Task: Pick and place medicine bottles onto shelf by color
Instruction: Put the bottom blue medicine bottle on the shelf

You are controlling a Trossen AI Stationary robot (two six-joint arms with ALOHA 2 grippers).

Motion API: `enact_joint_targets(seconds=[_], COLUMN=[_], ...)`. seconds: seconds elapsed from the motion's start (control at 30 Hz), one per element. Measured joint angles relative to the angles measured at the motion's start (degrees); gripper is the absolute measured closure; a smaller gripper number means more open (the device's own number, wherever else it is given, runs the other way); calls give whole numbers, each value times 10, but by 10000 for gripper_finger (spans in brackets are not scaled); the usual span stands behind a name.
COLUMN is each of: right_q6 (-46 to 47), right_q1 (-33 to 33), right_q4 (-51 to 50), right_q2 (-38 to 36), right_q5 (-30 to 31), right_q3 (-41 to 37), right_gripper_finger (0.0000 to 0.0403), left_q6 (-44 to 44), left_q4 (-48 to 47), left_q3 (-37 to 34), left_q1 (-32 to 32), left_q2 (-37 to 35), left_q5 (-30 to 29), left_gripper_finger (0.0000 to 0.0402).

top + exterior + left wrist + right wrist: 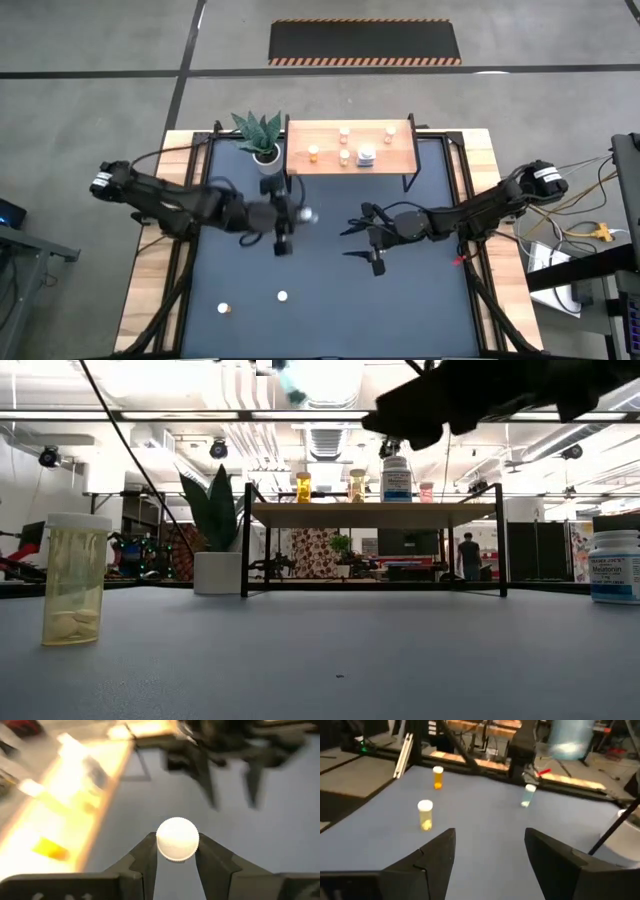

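Observation:
My left gripper (pixel 298 214) hangs over the middle of the blue table, near the shelf's front, shut on a small white-capped medicine bottle (pixel 177 838). That bottle shows as a pale blur (pixel 568 739) in the right wrist view. My right gripper (pixel 362 236) stands open to its right, with nothing between its fingers (pixel 440 851). The light-wood shelf (pixel 390 158) at the far side carries several bottles, among them an orange one (pixel 303 486) and a larger white one (pixel 396 477). Two more bottles (pixel 224 309) (pixel 283 296) stand upright on the table near its front edge. My left gripper pinches the bottle between its two fingers (pixel 145 855), one on each side right at the white cap (pixel 176 851). The cap's round top faces the wrist camera. The bottle is lifted well clear of the table.
A potted plant in a white pot (pixel 265 153) stands by the shelf's left end. In the low view a white bottle with a blue label (pixel 615 565) stands at the right. Blue tabletop with two bottles on it lies between the arms and the front edge.

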Motion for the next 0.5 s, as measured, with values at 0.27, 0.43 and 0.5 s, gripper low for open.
enact_joint_targets(seconds=[0.27,0.43,0.5], right_q6=[37,79,84], right_q1=[6,6,6], right_q4=[-88,-114,-119], right_q2=[-23,-23,-23], right_q5=[-3,-7,-7], right_q3=[2,2,2], right_gripper_finger=[192,198,197], left_q6=[172,192,192], left_q4=[5,70,73], left_q3=[68,71,71], left_q1=[164,299,349], left_q2=[0,1,7], left_q5=[-7,68,136], left_gripper_finger=[304,304,304])
